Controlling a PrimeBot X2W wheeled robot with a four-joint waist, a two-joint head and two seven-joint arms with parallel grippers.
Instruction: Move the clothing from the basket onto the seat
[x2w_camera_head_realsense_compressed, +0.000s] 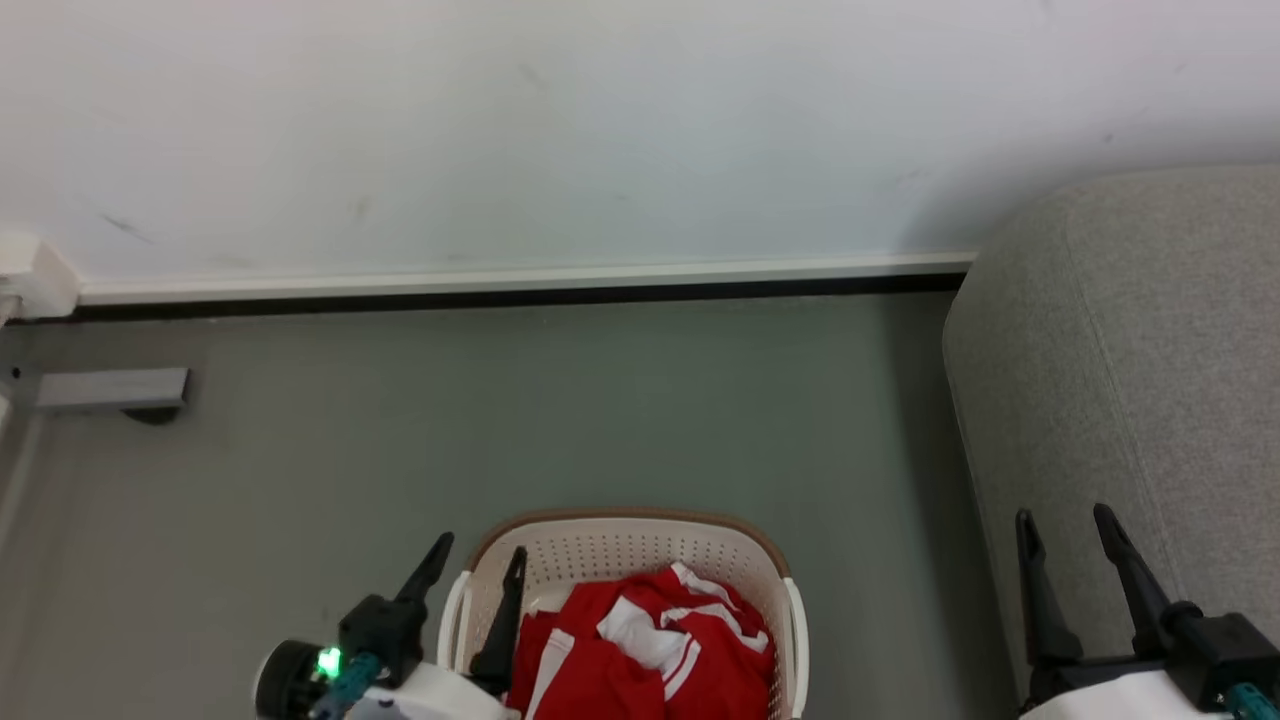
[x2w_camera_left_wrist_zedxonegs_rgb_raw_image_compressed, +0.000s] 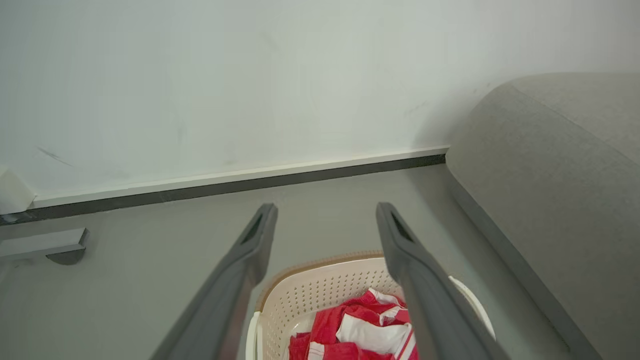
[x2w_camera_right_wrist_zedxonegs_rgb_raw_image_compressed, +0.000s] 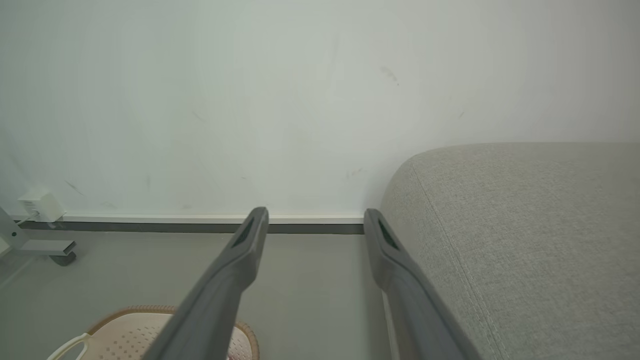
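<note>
**Down in the basket, the garment waits: the move has not begun**

On the grey floor (x2w_camera_head_realsense_compressed: 600, 420), near the robot, the basket (x2w_camera_head_realsense_compressed: 620, 545) holds the clothing (x2w_camera_head_realsense_compressed: 640, 650), a red and white heap crumpled low against its near side. None of the fabric lies over the rim, and none is on the seat (x2w_camera_head_realsense_compressed: 1150, 400), which stands to the right with a strip of floor between it and the basket.

The left gripper (x2w_camera_head_realsense_compressed: 481, 546) is spread wide and empty. One finger sits over the basket's left wall and the other outside it, close to the cloth but not touching it. The right gripper (x2w_camera_head_realsense_compressed: 1063, 515) is also parted and empty, up against the seat's left flank.

Judging by this, every step is left: reach down, pinch the fabric, lift it over the rim, carry it right and let go on the cushion.
</note>
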